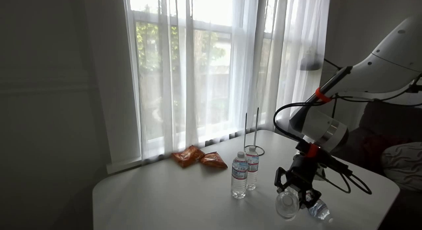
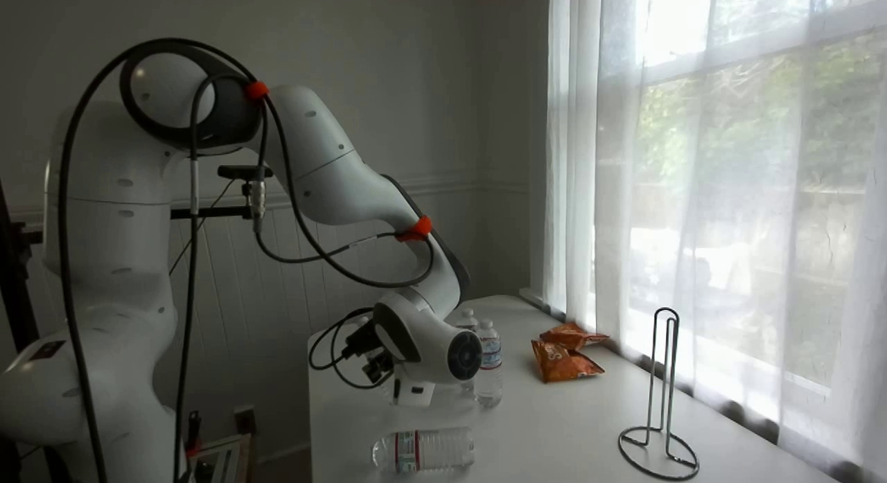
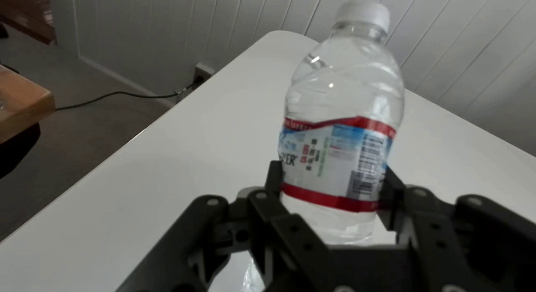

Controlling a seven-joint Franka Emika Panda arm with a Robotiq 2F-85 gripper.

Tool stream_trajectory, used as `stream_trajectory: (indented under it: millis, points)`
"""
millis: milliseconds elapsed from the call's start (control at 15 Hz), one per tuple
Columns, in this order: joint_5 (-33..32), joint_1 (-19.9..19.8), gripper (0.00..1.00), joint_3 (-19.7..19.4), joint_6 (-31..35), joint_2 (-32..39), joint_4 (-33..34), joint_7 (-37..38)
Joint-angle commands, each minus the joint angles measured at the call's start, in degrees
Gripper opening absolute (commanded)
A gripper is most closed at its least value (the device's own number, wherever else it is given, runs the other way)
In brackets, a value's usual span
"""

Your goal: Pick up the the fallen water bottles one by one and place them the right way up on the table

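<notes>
My gripper (image 3: 331,187) is shut on a clear water bottle (image 3: 345,91), its fingers at the lower part of the red-edged label. Its white cap points up in the wrist view. In an exterior view the held bottle (image 1: 286,205) is tilted with one end toward the camera, in front of the gripper (image 1: 296,193). My gripper is clear of the table (image 1: 158,197). Another bottle (image 2: 424,450) lies on its side, also visible behind the gripper in an exterior view (image 1: 319,209). Two bottles stand upright close together, the nearer (image 1: 239,175) and the farther (image 1: 252,167).
Two orange snack packets (image 1: 188,156) (image 1: 213,160) lie by the window side. A wire holder (image 2: 662,400) with a ring base stands on the table near the curtains. A wall outlet with a cable (image 3: 203,74) and a wooden piece (image 3: 25,99) are beyond the table edge.
</notes>
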Motion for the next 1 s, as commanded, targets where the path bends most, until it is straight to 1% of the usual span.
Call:
stream_trajectory:
  millis: [0, 67, 133, 267, 467, 667, 933]
  points:
    - [-0.06, 0.56, 0.52, -0.62, -0.17, 0.05, 0.15, 0.04]
    - [-0.06, 0.55, 0.52, -0.62, -0.17, 0.04, 0.17, 0.04]
    - [0.85, 0.24, 0.27, -0.7, -0.77, 1.38, 0.77, 0.0]
    - [2.0, -0.76, 0.27, -0.77, -5.04, 5.44, 2.36, -1.19]
    - [2.2, -1.26, 0.27, -1.01, -8.43, 9.86, 3.74, -1.8]
    - [3.31, -2.06, 0.27, -1.26, -13.33, 13.21, 5.77, -3.69]
    - [3.67, -2.55, 0.27, -1.7, -17.51, 16.49, 8.34, -4.54]
